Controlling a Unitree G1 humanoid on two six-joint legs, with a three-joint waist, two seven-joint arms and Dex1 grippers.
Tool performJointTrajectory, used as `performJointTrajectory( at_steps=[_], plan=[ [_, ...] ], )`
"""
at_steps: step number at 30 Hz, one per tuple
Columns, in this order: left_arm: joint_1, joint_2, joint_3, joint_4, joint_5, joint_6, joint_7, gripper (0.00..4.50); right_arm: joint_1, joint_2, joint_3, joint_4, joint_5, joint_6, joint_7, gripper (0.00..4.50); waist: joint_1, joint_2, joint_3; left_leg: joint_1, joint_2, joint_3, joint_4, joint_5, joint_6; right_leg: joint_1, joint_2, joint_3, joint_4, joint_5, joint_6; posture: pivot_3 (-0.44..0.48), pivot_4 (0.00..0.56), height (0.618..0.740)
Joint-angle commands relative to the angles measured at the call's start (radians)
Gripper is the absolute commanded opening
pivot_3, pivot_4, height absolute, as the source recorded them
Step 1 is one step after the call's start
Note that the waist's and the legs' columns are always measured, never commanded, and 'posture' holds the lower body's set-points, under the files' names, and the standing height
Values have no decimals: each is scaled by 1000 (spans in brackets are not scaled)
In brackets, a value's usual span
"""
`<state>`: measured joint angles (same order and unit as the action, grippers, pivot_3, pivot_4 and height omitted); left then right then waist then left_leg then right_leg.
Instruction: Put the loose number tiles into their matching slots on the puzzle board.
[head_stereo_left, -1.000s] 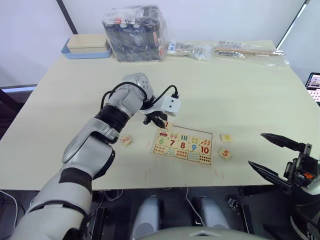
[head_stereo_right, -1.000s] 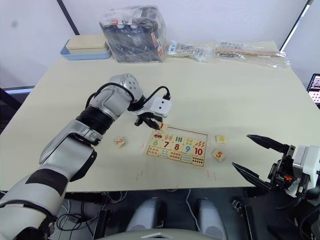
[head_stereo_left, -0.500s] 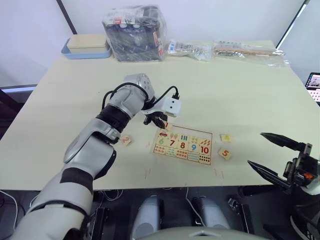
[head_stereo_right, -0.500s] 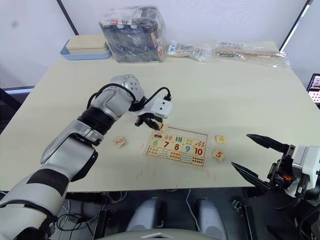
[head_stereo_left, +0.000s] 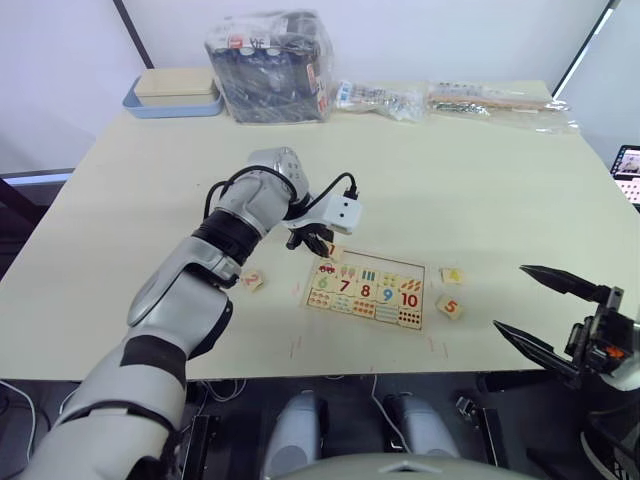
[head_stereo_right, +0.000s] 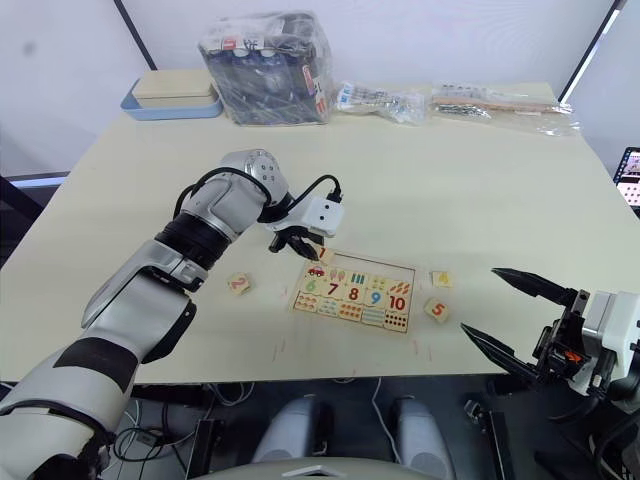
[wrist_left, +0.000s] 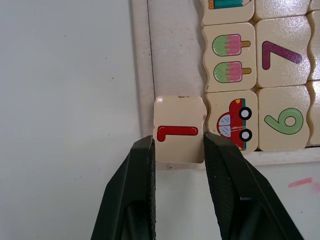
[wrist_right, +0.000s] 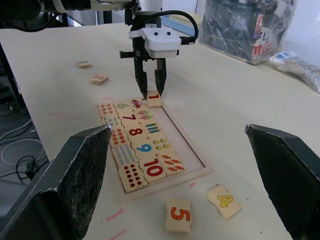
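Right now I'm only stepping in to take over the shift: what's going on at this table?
The left gripper holds the tile numbered 1 between its fingers at the corner of the puzzle board, beside the car square. The top row of slots is unfilled. Tiles 4 and 5 lie on the table right of the board, tile 2 to its left. The right gripper hangs open above the table, right of the board.

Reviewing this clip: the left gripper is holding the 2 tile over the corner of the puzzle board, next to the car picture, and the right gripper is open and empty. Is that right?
Not quite: the tile in the left gripper is the 1 tile, not the 2, as the left wrist view shows. It is at the corner of the puzzle board, next to the car picture, and the right gripper is open and empty.
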<state>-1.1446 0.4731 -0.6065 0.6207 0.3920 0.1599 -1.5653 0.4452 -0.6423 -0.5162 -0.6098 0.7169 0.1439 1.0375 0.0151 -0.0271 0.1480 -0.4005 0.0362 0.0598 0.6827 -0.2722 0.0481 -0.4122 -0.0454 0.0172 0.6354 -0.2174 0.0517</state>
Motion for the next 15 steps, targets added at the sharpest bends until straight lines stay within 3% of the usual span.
performJointTrajectory(
  at_steps=[1, 8, 10, 11, 14, 15],
  plan=[
    [-10, 0, -3, -8, 4, -8, -14, 914, 3, 3, -7, -28, 9, -16, -6, 4500, 0, 0, 0, 0, 0, 0, 0, 0, 0, 0, 0, 0, 0, 0, 0, 0, 150, 740],
    [-9, 1, -2, -9, 2, -9, -19, 914, -4, 3, -2, -24, 6, -16, -8, 4500, 0, 0, 0, 0, 0, 0, 0, 0, 0, 0, 0, 0, 0, 0, 0, 0, 150, 740],
    [-10, 1, 1, -9, -1, -9, -18, 1923, -5, 3, -1, -23, 5, -16, -8, 4500, 0, 0, 0, 0, 0, 0, 0, 0, 0, 0, 0, 0, 0, 0, 0, 0, 150, 740],
    [-11, 1, 3, -10, -2, -8, -19, 2179, -6, 3, 0, -22, 5, -16, -8, 4500, 0, 0, 0, 0, 0, 0, 0, 0, 0, 0, 0, 0, 0, 0, 0, 0, 150, 740],
    [-14, 2, 10, -14, -9, 3, -23, 3522, -10, 1, 2, -18, 4, -17, -7, 4500, 0, 0, 0, 0, 0, 0, 0, 0, 0, 0, 0, 0, 0, 0, 0, 0, 150, 740],
    [-15, 3, 13, -15, -11, 8, -25, 3522, -12, 1, 3, -17, 3, -17, -7, 4500, 0, 0, 0, 0, 0, 0, 0, 0, 0, 0, 0, 0, 0, 0, 0, 0, 150, 740]
  ],
)
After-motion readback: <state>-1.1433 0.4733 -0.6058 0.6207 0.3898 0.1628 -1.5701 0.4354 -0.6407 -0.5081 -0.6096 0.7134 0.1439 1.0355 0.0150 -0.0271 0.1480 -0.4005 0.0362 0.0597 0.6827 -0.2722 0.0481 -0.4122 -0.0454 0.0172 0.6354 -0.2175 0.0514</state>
